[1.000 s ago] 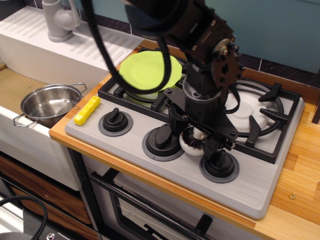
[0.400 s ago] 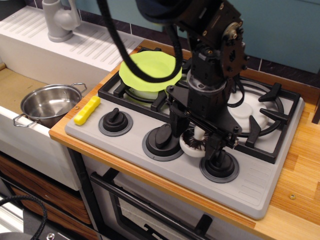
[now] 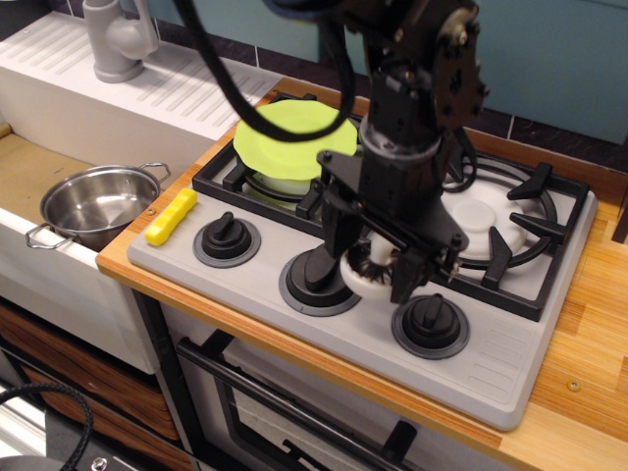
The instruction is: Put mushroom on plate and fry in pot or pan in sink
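My gripper [image 3: 375,263] is shut on the mushroom [image 3: 367,276], white cap down and brown gills showing, and holds it just above the stove front between two black knobs. The lime-green plate [image 3: 285,140] sits on the back left burner, behind and left of the gripper, partly hidden by the arm. The yellow fry [image 3: 171,216] lies on the stove's front left corner. The steel pot [image 3: 94,203] stands in the tan basin of the sink [image 3: 29,167] at the left, empty.
Three black knobs [image 3: 227,236] line the stove front. Black grates [image 3: 510,231] cover the right burner. A grey faucet [image 3: 116,39] stands on the ribbed drainboard. The wooden counter [image 3: 589,324] runs on at the right.
The gripper has lifted the mushroom off the stove surface and shifted it slightly left and up. The arm has risen with it. Fry, plate and pot have not moved.
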